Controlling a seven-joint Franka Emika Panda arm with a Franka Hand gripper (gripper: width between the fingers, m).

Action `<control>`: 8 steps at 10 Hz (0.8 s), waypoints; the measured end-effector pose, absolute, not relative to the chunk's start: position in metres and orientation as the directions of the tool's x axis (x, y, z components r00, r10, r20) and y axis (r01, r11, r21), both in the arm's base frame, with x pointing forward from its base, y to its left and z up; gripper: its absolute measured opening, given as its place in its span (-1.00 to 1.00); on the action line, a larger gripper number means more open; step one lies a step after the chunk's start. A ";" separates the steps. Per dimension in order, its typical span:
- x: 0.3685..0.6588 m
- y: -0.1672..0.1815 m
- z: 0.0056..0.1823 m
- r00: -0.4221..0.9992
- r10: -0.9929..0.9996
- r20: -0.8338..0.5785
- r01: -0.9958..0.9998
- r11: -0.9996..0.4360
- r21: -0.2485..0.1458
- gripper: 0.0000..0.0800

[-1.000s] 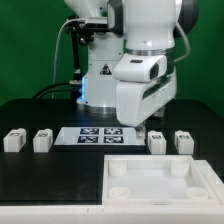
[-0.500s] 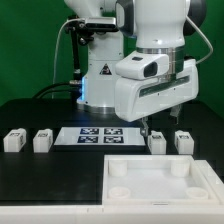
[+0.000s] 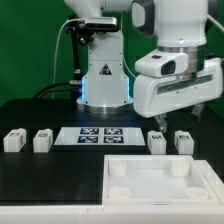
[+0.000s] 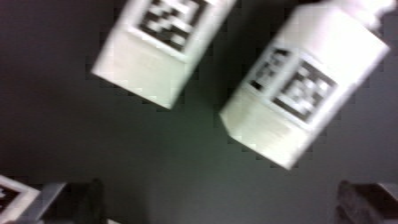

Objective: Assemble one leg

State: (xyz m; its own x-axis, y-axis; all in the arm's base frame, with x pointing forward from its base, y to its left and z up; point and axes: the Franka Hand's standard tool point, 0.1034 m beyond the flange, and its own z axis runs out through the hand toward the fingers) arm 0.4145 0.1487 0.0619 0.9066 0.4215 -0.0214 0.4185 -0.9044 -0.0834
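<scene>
Approach step: the fingers (image 4: 63,200) hang spread and empty over a leg (image 3: 157,141) and its twin (image 3: 183,141) at the exterior view's right of the counter (image 3: 50,170); next, centre on one and descend.

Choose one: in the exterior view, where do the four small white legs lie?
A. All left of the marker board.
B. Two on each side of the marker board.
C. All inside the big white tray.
B: two legs lie on the exterior view's left of the marker board, two more on its right.
</scene>
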 end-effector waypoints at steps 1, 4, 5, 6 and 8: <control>0.416 0.165 0.065 0.933 0.359 -0.023 0.356 -0.931 -0.081 0.62; 0.415 0.170 0.064 0.976 0.216 -0.035 0.212 -0.973 -0.091 0.62; 0.415 0.170 0.064 0.980 0.196 -0.037 0.192 -0.977 -0.092 0.62; 0.415 0.170 0.064 0.979 0.202 -0.037 0.198 -0.976 -0.092 0.62; 0.415 0.159 0.062 0.979 0.177 -0.105 0.168 -0.982 -0.086 0.62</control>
State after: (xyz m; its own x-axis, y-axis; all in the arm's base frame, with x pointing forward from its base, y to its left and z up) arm 0.4151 0.1592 0.0620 0.9787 0.1766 -0.1047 0.1680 -0.9820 -0.0864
